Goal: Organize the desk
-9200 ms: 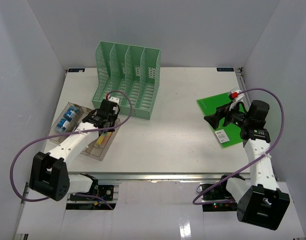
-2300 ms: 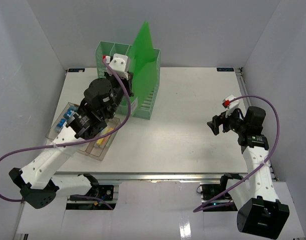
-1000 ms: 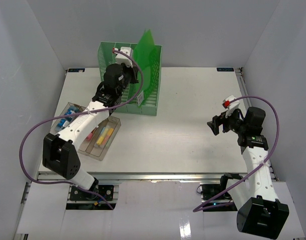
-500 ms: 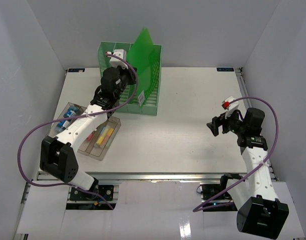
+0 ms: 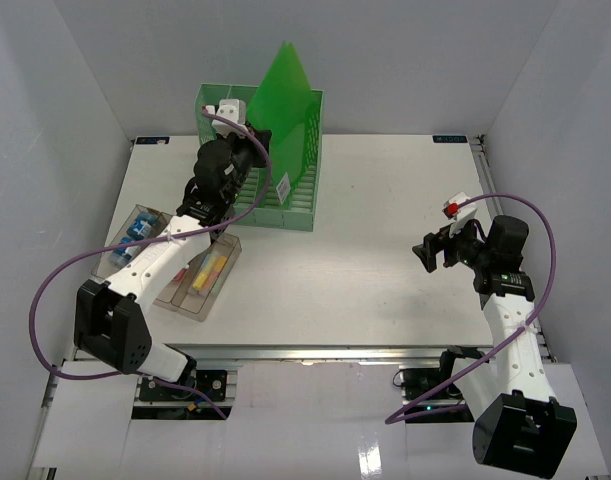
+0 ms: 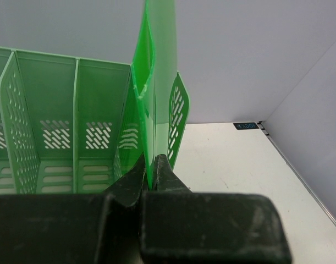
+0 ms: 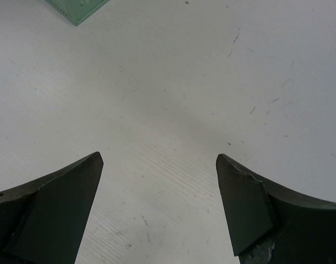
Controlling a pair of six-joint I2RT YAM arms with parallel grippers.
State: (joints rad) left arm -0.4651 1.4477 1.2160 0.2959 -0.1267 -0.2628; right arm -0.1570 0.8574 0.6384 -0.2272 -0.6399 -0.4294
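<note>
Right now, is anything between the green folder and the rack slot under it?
Nothing visible. The left gripper pinches the green folder upright at the file rack's rightmost slot, which shows nothing else inside.

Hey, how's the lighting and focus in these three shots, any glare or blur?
Top external: even, soft light, only faint shadows on the desk, a small bright glare spot at the front edge. Left wrist: the left pincer looms dark and soft-edged, the green folder glows translucent. Right wrist: desk scratches crisp, the right pincer nearly black.
</note>
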